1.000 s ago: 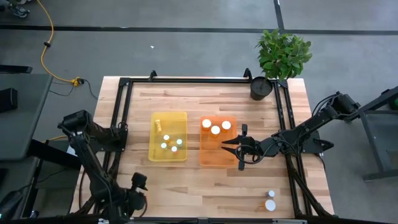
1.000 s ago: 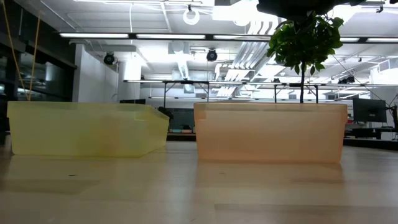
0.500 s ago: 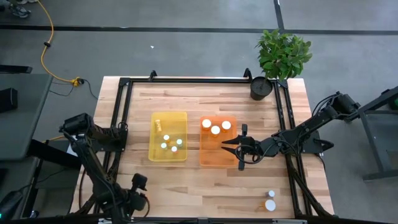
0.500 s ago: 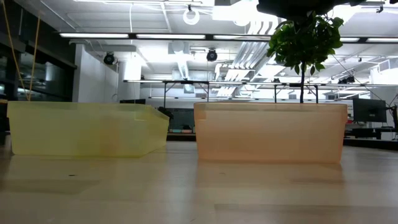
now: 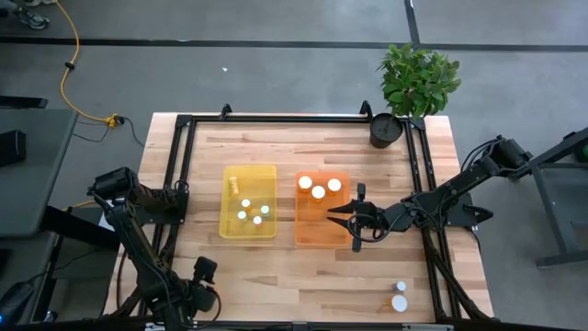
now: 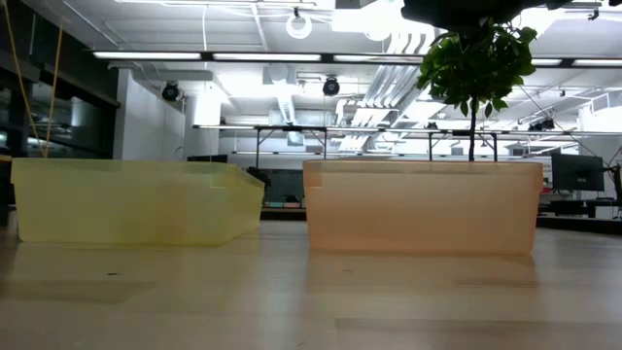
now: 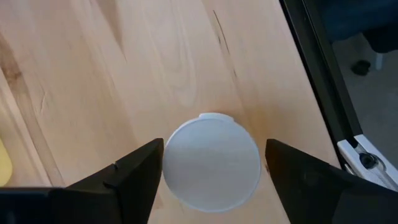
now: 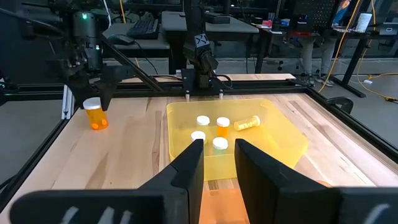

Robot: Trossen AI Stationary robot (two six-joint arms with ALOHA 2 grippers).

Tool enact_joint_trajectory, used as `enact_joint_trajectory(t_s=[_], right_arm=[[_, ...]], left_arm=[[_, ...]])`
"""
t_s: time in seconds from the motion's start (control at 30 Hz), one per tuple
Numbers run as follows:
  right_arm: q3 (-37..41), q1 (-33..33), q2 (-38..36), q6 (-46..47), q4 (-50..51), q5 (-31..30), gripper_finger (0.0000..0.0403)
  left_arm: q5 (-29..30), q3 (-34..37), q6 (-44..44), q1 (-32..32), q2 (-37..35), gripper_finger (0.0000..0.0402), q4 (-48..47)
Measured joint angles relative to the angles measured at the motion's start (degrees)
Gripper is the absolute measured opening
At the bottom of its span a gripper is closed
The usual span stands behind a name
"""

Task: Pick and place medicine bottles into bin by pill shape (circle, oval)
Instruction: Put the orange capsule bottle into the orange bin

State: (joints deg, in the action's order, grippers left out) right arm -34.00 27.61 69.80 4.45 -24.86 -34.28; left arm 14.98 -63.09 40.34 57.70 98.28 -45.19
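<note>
An amber medicine bottle (image 8: pixel 95 118) with a white cap (image 7: pixel 211 165) stands on the wood near the table's near left corner. My left gripper (image 7: pixel 214 155) points down over it, open, one finger on each side of the cap. It also shows in the high view (image 5: pixel 203 272), where it hides the bottle. My right gripper (image 5: pixel 333 216) is open and empty above the near right part of the orange bin (image 5: pixel 305 230). That bin holds three white-capped bottles (image 5: pixel 318 191). The yellow bin (image 5: pixel 228 225) holds several bottles (image 5: pixel 253 211), one lying on its side (image 5: pixel 233 182).
Two more white-capped bottles (image 5: pixel 400 294) stand near the table's near right corner. A black plant pot (image 5: pixel 387 129) stands at the far right corner. A black frame (image 5: pixel 184 124) runs along the table's edges. Bare wood lies between the bins and the near edge.
</note>
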Motion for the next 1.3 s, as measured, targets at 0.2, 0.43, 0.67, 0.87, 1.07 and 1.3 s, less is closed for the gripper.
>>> enact_joint_trajectory(t_s=[0.2, 0.43, 0.67, 0.87, 1.07, 1.3], right_arm=[[0.0, 0.0, 0.0, 0.0, 0.0, 0.0, 0.0085], [0.0, 0.0, 0.0, 0.0, 0.0, 0.0, 0.0085], [0.0, 0.0, 0.0, 0.0, 0.0, 0.0, 0.0085], [0.0, 0.0, 0.0, 0.0, 0.0, 0.0, 0.0085], [0.0, 0.0, 0.0, 0.0, 0.0, 0.0, 0.0085], [0.0, 0.0, 0.0, 0.0, -0.3, 0.0, 0.0085]], left_arm=[[0.0, 0.0, 0.0, 0.0, 0.0, 0.0240, 0.0], [0.1, 0.0, 0.0, 0.0, 0.0, 0.0200, 0.0], [0.5, 0.0, 0.0, 0.0, -0.7, 0.0194, 0.1], [6.9, -1.0, -5.6, -3.3, -5.5, 0.0197, 0.0], [14.9, -1.9, -18.6, -12.0, -11.2, 0.0197, 0.2], [14.0, -2.0, -36.1, -28.5, -11.6, 0.0197, 7.9]])
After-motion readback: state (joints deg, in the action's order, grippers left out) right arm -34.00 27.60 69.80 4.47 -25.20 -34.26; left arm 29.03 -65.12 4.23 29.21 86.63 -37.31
